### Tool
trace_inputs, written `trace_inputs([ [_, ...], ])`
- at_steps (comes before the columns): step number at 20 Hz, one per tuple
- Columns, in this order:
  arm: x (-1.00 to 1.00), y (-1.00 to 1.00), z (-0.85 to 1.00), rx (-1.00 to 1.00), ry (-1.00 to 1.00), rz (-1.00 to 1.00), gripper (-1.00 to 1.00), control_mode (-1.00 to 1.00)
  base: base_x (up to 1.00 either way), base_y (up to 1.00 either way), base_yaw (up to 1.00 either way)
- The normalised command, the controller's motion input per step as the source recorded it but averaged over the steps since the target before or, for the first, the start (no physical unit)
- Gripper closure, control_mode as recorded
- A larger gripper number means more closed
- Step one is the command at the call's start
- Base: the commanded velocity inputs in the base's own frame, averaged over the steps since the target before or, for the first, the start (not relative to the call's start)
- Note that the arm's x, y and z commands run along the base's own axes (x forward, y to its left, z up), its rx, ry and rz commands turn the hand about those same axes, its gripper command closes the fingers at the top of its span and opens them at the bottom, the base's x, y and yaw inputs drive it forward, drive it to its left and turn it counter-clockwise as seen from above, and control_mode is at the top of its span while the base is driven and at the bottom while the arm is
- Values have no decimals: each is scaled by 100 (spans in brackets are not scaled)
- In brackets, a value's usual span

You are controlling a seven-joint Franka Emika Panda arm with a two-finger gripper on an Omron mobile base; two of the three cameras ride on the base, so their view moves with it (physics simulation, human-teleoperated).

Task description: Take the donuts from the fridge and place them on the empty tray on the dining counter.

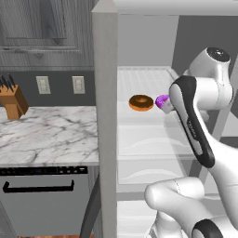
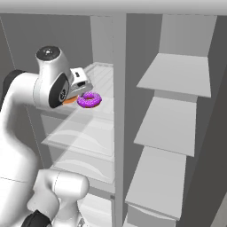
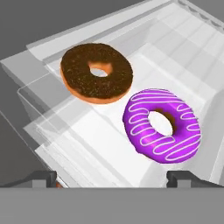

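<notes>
The robot's wide-open two-finger gripper (image 3: 112, 178) is hovering just short of the purple white-striped ring donut (image 3: 162, 125), chocolate-brown ring donut (image 3: 96, 72) beyond, on the fridge's white shelf (image 3: 105, 144), likely needing to advance before closing

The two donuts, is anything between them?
No. In the hand view the chocolate brown donut and purple frosted donut have bare white fridge shelf between them.

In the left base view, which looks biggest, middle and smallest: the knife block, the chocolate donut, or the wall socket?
Largest to smallest, as they look there:
1. Knife block
2. Chocolate donut
3. Wall socket
The donut and socket look close in size, and the donut sits deeper in the fridge, so that order is unsure.
</notes>
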Motion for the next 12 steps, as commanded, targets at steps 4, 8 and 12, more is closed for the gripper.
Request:
trace_inputs([
  [4, 38, 0, -1, 0, 3, 0, -100, -100, 0, 0, 0],
  [8, 34, 0, -11, 0, 11, 0, -100, -100, 0, 0, 0],
  [12, 32, 0, -21, 0, 9, 0, -100, -100, 0, 0, 0],
])
